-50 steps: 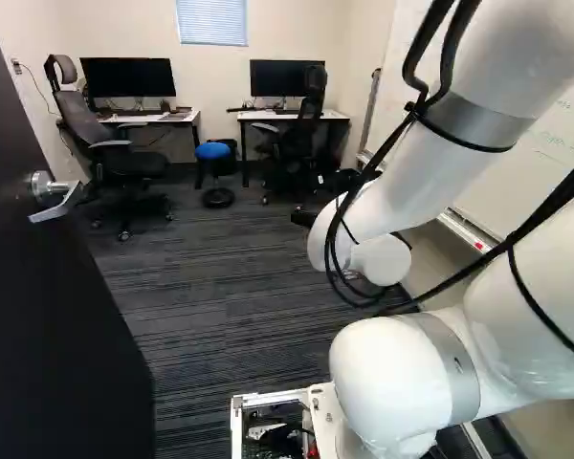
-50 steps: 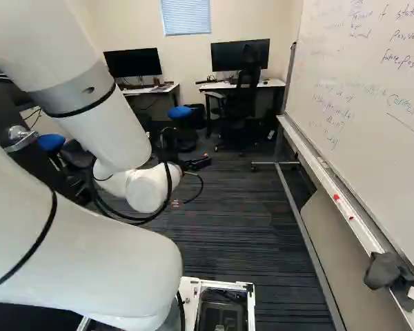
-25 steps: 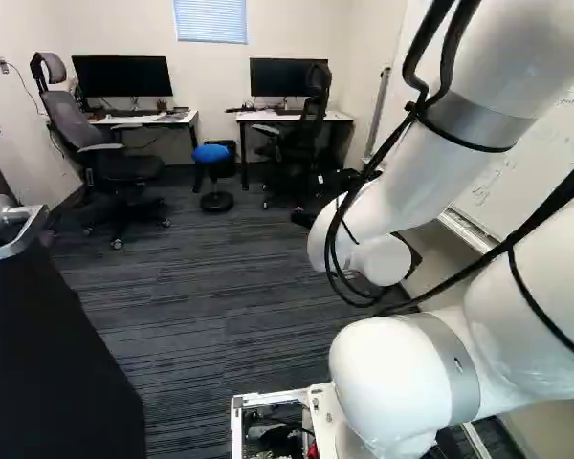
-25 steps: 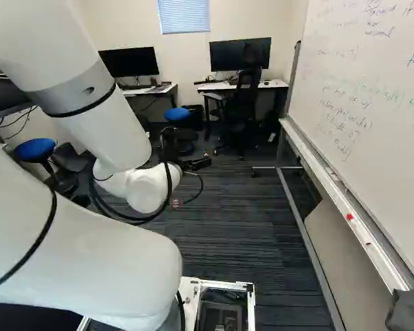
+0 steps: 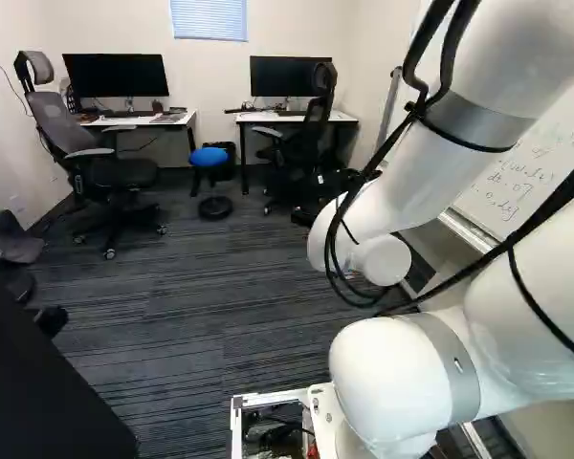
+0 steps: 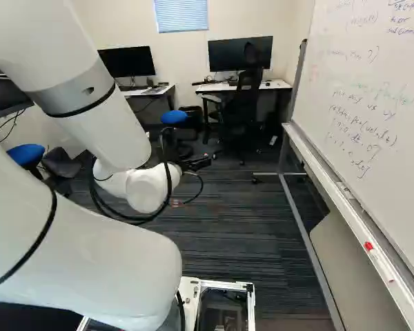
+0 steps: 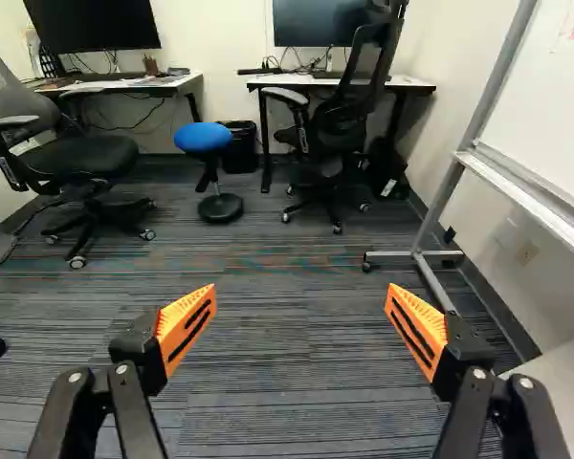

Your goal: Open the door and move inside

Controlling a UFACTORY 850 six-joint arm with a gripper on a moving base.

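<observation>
The door [image 5: 38, 382] is dark and it stands open, at 8 o'clock of the left base view, close to the lower edge. The white arm [image 5: 407, 186] is reaching from 4 o'clock to 2 o'clock in this same view. In the right base view, the gripper [image 6: 205, 163] is near the centre of the clock, in front of the arm's white wrist.

The wrist view shows that the gripper [image 7: 301, 292] has its 2 fingers spread wide, with the orange pads [image 7: 187, 325] well apart and only the striped carpet [image 7: 277, 382] seen between them. The door is touched by neither finger.

From the gripper, the blue stool [image 7: 203, 139] is ahead at 11 o'clock, and the grey chair [image 7: 67, 158] is at 10 o'clock. The black chair [image 7: 335, 124] is at 12 o'clock, just beside a desk [image 7: 411, 84] which bears 1 monitor [image 7: 320, 24]. The whiteboard [image 7: 564, 115] is at 2 o'clock. A second blue stool [image 6: 25, 155] is at 9 o'clock of the right base view, partly hidden by the arm.
</observation>
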